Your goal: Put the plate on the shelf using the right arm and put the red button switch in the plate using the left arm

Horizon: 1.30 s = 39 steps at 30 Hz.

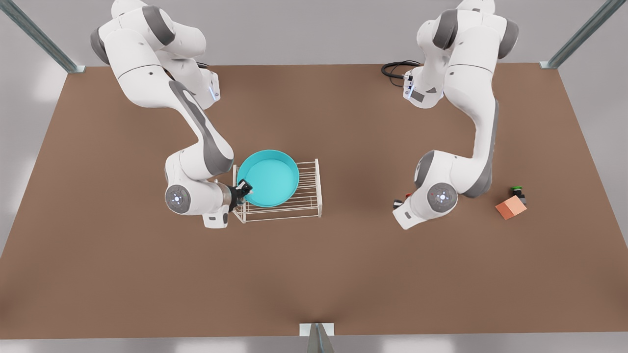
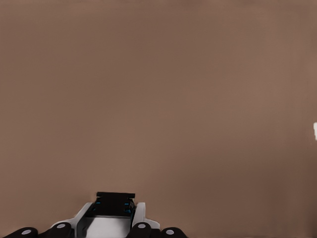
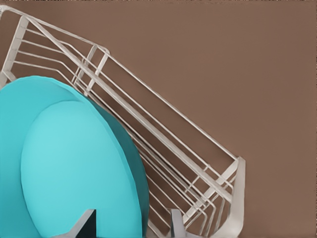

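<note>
The turquoise plate (image 1: 270,177) lies slightly tilted on the end of the white wire shelf (image 1: 309,196) nearer the front view's left. My right gripper (image 1: 244,189) is at the plate's rim there. In the right wrist view its fingertips (image 3: 86,225) stand apart on either side of the plate (image 3: 74,168) rim, over the shelf (image 3: 163,134), so the right gripper (image 3: 131,225) is open. At the front view's right my left gripper (image 1: 395,203) points toward the shelf, shut on the red button switch (image 1: 397,201). The left wrist view shows the switch's dark body (image 2: 115,197) between the left gripper's (image 2: 115,210) fingers.
An orange cube (image 1: 510,207) and a green-capped switch (image 1: 517,192) sit at the front view's far right. A black cable (image 1: 395,68) lies by the base of the arm at the back right. Open brown table (image 1: 314,274) surrounds the shelf.
</note>
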Each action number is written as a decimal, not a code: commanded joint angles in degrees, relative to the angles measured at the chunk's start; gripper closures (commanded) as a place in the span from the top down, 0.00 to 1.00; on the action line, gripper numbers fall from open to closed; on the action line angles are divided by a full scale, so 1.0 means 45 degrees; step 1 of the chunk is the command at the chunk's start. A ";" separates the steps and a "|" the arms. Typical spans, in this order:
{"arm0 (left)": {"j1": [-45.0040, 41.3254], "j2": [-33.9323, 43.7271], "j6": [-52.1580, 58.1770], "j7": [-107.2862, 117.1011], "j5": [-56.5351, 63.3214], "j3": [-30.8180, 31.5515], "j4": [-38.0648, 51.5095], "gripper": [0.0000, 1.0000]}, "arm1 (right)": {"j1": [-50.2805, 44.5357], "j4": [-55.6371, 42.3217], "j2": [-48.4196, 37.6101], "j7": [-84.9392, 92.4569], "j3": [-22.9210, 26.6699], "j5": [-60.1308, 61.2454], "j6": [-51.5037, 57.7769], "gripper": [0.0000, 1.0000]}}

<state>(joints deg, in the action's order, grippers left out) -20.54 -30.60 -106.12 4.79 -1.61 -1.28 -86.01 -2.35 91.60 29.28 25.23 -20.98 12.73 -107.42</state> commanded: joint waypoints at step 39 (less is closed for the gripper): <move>0.2219 0.0197 0.6805 0.7650 0.1940 0.4015 0.6985 1.00 | 0.0210 -0.2933 -0.4299 -0.5782 0.4799 -0.3102 0.8168 1.00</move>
<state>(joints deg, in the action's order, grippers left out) -13.13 -31.72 -99.60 51.96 3.15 16.84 -54.63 -1.35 78.42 9.99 2.99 0.59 -1.32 -70.80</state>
